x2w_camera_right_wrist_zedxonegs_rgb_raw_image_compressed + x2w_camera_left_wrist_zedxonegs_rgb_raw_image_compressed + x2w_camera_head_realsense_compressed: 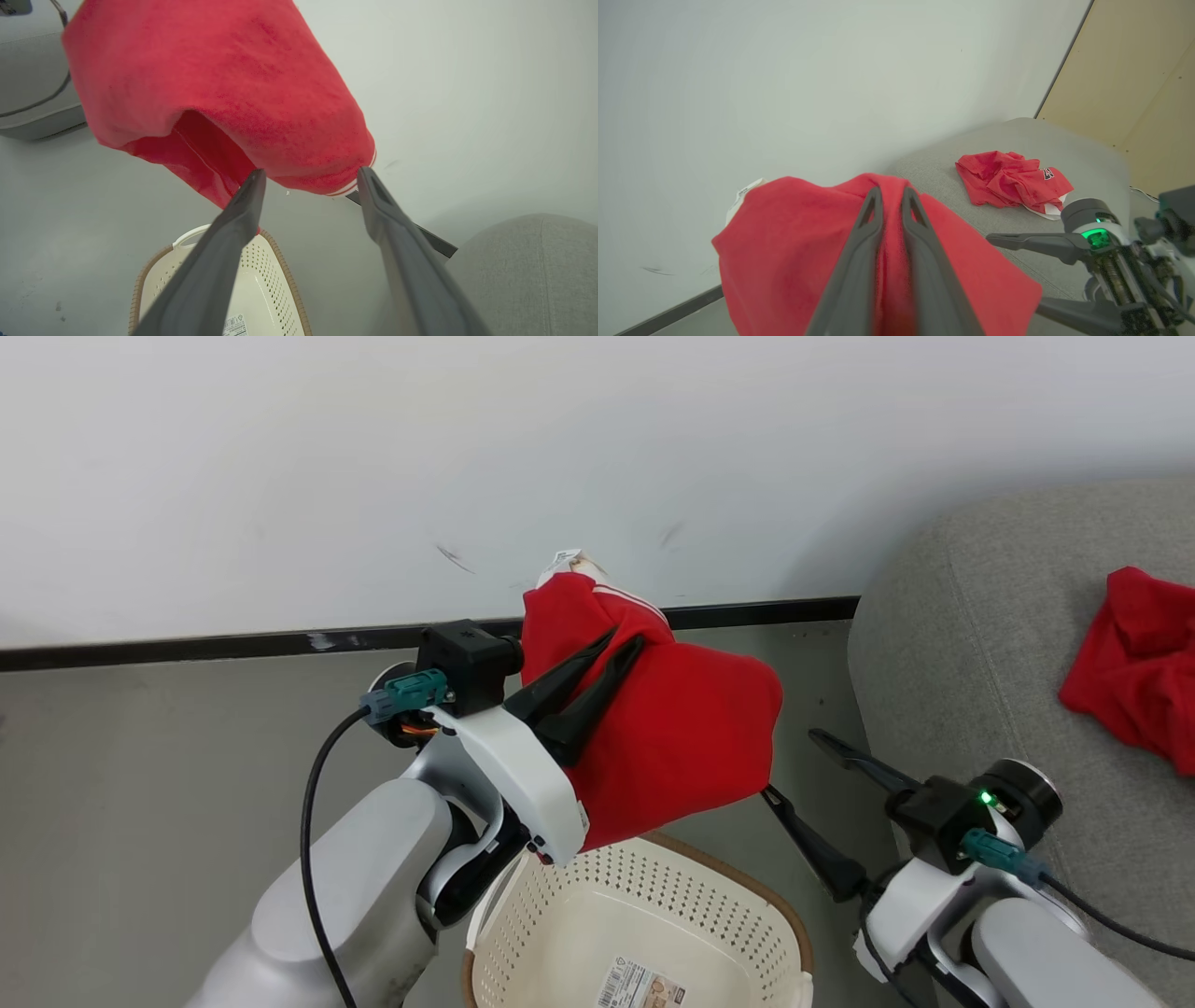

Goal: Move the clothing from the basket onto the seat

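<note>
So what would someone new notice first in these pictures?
A big red garment hangs pinched in the left tool, above the cream basket. A crumpled red garment lies on the grey seat at right, with the open right tool between basket and seat.

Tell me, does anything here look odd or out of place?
Nothing serious. The white wall has dark scuff marks, and the crumpled red garment on the seat lies in a heap, not folded.

Setting: sparse indoor room set up like a home laundry corner. Evidence: plain white wall (280,448), black skirting (187,644), smooth grey floor (140,756), grey upholstered seat (980,644), perforated laundry basket (653,887).
</note>
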Robot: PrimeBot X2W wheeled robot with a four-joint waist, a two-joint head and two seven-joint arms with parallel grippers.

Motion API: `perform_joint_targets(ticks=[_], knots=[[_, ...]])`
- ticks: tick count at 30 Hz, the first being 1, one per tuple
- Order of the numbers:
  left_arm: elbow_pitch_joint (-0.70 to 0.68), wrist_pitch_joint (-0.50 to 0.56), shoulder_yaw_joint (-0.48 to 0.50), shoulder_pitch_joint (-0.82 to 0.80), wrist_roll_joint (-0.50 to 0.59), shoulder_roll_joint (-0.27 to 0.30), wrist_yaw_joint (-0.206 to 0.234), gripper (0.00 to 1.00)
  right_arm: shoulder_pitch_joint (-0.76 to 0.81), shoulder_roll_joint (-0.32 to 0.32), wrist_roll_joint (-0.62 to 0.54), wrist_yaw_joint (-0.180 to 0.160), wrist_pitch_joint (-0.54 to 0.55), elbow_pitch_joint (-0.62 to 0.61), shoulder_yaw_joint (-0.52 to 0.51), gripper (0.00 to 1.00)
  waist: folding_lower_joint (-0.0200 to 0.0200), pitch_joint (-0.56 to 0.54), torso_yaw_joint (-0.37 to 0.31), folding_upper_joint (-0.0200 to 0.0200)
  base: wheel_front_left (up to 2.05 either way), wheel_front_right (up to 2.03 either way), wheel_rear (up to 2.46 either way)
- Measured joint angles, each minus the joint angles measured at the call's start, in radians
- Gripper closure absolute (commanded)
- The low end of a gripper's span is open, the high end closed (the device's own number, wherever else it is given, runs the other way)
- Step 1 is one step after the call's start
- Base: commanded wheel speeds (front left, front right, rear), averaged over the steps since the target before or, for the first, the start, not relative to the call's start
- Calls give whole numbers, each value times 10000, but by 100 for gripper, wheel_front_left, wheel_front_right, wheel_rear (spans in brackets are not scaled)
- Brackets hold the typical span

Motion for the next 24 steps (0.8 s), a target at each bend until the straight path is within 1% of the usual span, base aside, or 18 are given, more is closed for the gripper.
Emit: perform_joint_targets(ticks=[8, 12, 19, 20, 21, 22, 23, 24], knots=[[-2, 226, -247, 1, 0, -69, 0, 100, -810, 232, -447, 0, -6, 416, 782, 0, 0, -20, 207, 0, 0, 0, 0], [2, 314, -372, 2, 0, -82, 0, 100, -1032, 332, -454, 0, -8, 761, 934, 0, 0, -52, 298, 0, 0, 0, 0], [59, 470, -506, 35, -8, -111, 0, 100, -1291, 823, -295, 0, -8, 1346, 1181, 0, 0, -91, 404, 0, 0, 0, 0], [59, 516, -516, 35, -33, -111, 0, 100, -1368, 890, -253, 0, -8, 1363, 1216, 2, 0, -86, 410, 0, 0, 0, 0], [61, 516, -522, 35, -59, -111, 6, 100, -1437, 957, -238, 0, -10, 1367, 1235, 41, 0, -79, 415, 0, 0, 0, 0], [61, 516, -523, 35, -71, -111, 12, 100, -1527, 1018, -238, 0, -10, 1390, 1273, 65, 0, -70, 419, 0, 0, 0, 0], [61, 516, -523, 35, -71, -111, 12, 100, -1600, 1078, -238, 0, -10, 1409, 1273, 85, 0, -61, 420, 0, 0, 0, 0], [61, 518, -523, 35, -71, -109, 12, 100, -1672, 1135, -238, 0, -12, 1452, 1273, 100, 0, -51, 420, 0, 0, 0, 0]])
